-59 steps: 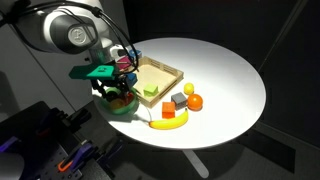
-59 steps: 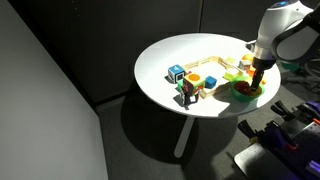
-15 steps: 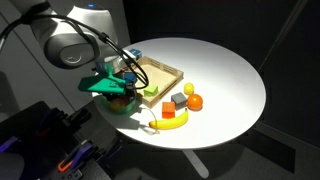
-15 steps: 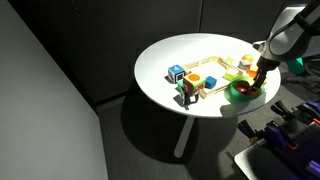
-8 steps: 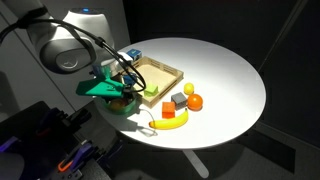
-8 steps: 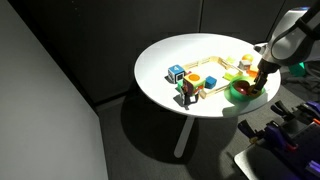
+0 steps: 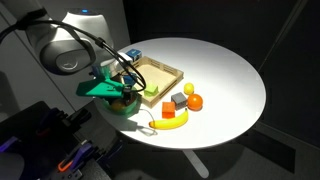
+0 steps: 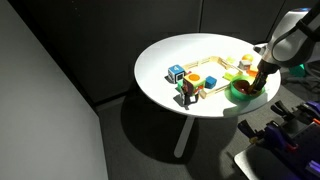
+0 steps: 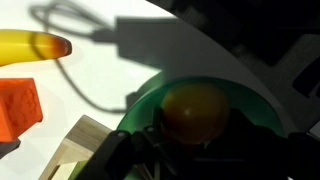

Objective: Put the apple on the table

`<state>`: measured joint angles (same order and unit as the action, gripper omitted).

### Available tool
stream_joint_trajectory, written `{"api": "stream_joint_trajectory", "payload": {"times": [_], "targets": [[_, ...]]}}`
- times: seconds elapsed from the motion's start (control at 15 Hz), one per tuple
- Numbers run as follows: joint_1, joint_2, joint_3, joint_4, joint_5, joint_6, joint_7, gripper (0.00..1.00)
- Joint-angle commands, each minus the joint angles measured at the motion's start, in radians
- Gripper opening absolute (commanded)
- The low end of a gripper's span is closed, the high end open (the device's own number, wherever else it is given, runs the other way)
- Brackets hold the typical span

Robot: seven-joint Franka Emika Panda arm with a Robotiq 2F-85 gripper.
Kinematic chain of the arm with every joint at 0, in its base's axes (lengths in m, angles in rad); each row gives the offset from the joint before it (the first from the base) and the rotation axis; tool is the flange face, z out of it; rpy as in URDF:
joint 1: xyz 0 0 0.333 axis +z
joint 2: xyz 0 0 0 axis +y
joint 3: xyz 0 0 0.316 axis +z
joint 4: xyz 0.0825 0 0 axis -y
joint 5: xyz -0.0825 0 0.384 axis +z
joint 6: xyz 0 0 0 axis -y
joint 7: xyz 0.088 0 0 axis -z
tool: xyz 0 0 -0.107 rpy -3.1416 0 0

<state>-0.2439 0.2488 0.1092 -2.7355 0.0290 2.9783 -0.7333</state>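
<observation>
We see the bowl (image 7: pixel 124 106) right at the table's (image 7: pixel 225 70) edge nearest the arm, with open white top beyond. The gripper (image 7: pixel 122 93) reaches into it, fingers closed around the apple (image 9: pixel 195 112) (it sits inside the bowl). Tray (image 7: pixel 160 72) and banana (image 7: pixel 170 122) crowd close beside. Dark walls surround.
</observation>
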Motion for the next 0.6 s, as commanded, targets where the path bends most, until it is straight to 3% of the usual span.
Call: {"api": "stream_joint_trajectory", "payload": {"times": [0.0, 0.53], "targets": [[-0.034, -0.05, 0.029, -0.017, 0.005, -0.001, 0.001, 0.43], [-0.081, -0.146, 0.091, -0.009, 0.141, -0.05, -0.047, 0.43]]}}
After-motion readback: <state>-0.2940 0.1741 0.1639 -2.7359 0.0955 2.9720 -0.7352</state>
